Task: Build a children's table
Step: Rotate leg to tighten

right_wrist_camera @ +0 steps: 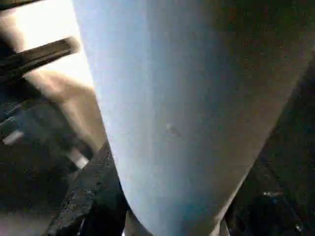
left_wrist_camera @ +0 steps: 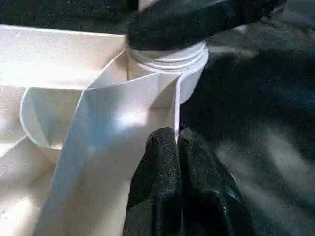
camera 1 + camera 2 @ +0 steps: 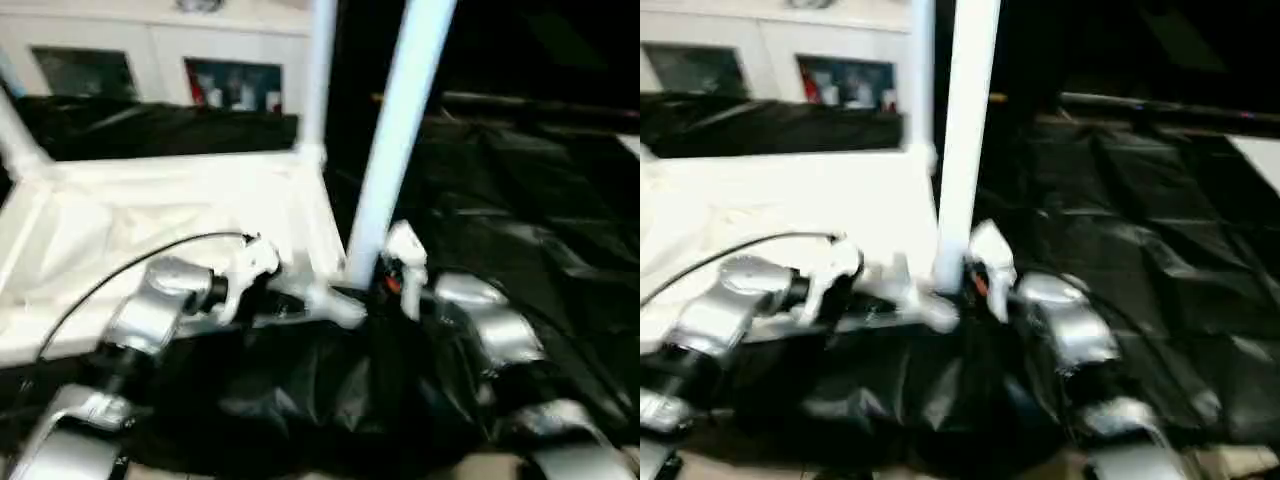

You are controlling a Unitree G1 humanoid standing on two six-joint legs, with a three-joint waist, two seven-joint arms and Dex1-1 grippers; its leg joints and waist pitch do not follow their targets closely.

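Note:
The white tabletop (image 3: 150,220) lies upside down on black sheeting, ribs facing up. A white leg (image 3: 400,130) stands upright in its near right corner socket (image 2: 167,64). Another leg (image 3: 320,80) rises at the far right corner, and a third (image 3: 15,130) at the left. My right gripper (image 3: 365,290) has its black fingers (image 2: 187,19) closed round the near leg, just above the threaded socket. My left gripper (image 2: 177,142) is shut on the tabletop's thin rim wall right beside that corner.
A white cabinet with glass doors (image 3: 230,80) stands behind the table. Crumpled black sheeting (image 3: 540,200) covers the surface to the right and in front. A black cable (image 3: 130,260) arcs over my left forearm.

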